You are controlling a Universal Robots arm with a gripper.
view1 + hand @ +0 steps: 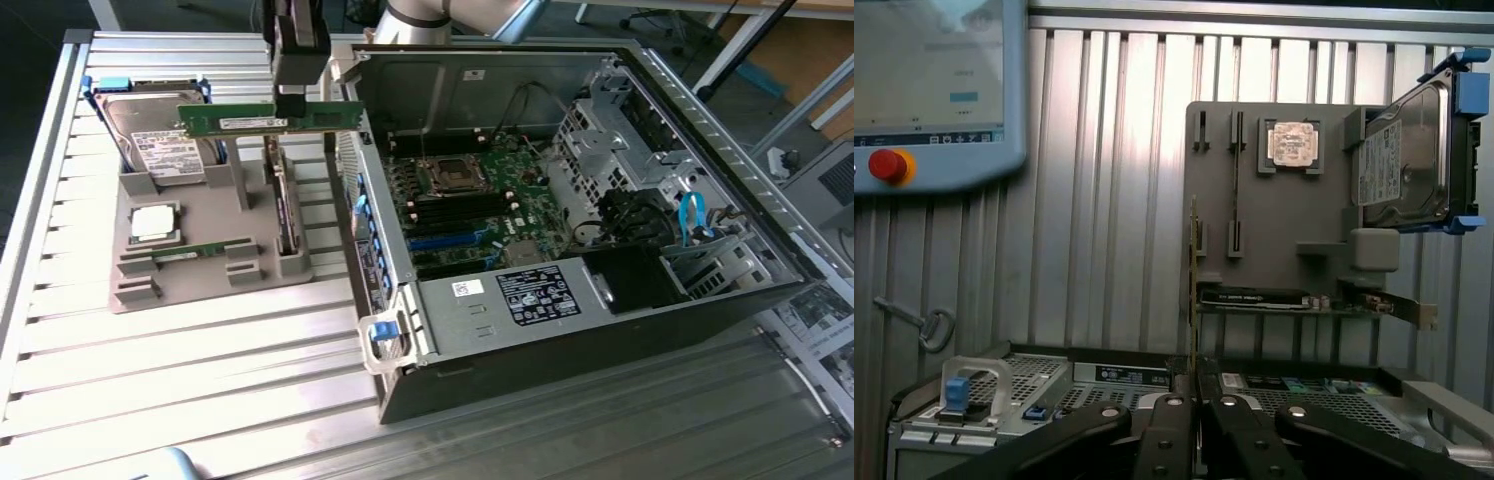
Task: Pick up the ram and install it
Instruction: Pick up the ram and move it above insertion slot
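Black-walled computer case [534, 340] was shown opened in the exterior view; above the grey tray [194, 285] beside it the ram [227, 122] was held level, clamped in the gripper [291, 102] (a red button [887, 165] was caught by the wrist view).

A grey moulded holder [194, 285] lies on a slatted metal surface [174, 370]. On the holder, a hard drive [158, 150] is propped at one end. A square silver processor [154, 222] sits in a recess just beside it, and an expansion card [280, 215] stands on edge. Just beside the holder stands an open computer case [534, 360], its green motherboard [514, 175] exposed.
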